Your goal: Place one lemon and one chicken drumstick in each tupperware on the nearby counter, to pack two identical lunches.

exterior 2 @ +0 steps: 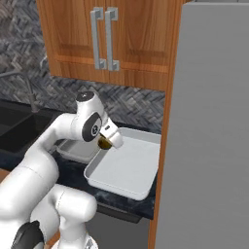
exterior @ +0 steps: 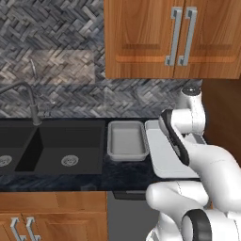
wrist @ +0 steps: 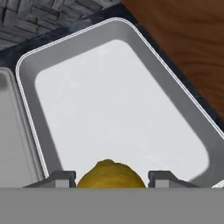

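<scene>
gripper (wrist: 111, 178) closed on a yellow lemon (wrist: 111, 176), one finger on each side of it, hanging above the near-left part of the larger tupperware (exterior 2: 127, 168). in the right base view the lemon shows as a dark-yellow lump under the hand. the smaller tupperware (exterior: 126, 140) sits just left of the larger one on the black counter (exterior: 94, 176), their rims nearly touching. black sink basin (exterior: 70, 146) further left. no labels or writing readable anywhere.
</scene>
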### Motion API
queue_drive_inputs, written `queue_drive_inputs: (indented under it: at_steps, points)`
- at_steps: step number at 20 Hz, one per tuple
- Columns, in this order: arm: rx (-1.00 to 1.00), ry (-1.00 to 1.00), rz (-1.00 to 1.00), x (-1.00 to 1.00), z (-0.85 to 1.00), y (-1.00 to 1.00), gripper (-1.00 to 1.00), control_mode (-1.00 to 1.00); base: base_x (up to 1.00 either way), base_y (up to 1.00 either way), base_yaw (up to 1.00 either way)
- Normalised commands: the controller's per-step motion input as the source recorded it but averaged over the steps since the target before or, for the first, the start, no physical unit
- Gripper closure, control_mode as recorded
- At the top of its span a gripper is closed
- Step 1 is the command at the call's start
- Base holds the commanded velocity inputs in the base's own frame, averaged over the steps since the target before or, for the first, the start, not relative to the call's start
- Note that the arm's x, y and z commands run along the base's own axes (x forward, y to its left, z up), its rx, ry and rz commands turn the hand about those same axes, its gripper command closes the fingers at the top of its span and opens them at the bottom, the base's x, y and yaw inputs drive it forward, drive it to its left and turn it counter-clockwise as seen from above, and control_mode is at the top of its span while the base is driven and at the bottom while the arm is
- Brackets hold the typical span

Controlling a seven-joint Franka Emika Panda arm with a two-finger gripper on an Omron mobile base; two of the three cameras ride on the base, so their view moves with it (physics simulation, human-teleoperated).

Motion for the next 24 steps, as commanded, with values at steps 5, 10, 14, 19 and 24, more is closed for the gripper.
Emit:
queue_drive_inputs:
  at_steps: [5,10,14,19,24]
  points:
    - [0.02,-0.07,0.0,-0.2,-0.62,-0.37,1.0,-1.0,0.0,0.0,0.0]
    - [-0.04,-0.02,0.0,0.16,-0.38,-0.39,1.0,-1.0,0.0,0.0,0.0]
    - [-0.02,0.0,0.0,0.36,-0.34,-0.39,1.0,-1.0,0.0,0.0,0.0]
    - [-0.03,0.0,-0.02,0.49,-0.28,-0.21,-1.0,-1.0,0.0,0.0,0.0]
    - [0.0,-0.01,0.0,-0.01,0.0,0.0,-1.0,-1.0,0.0,0.0,0.0]
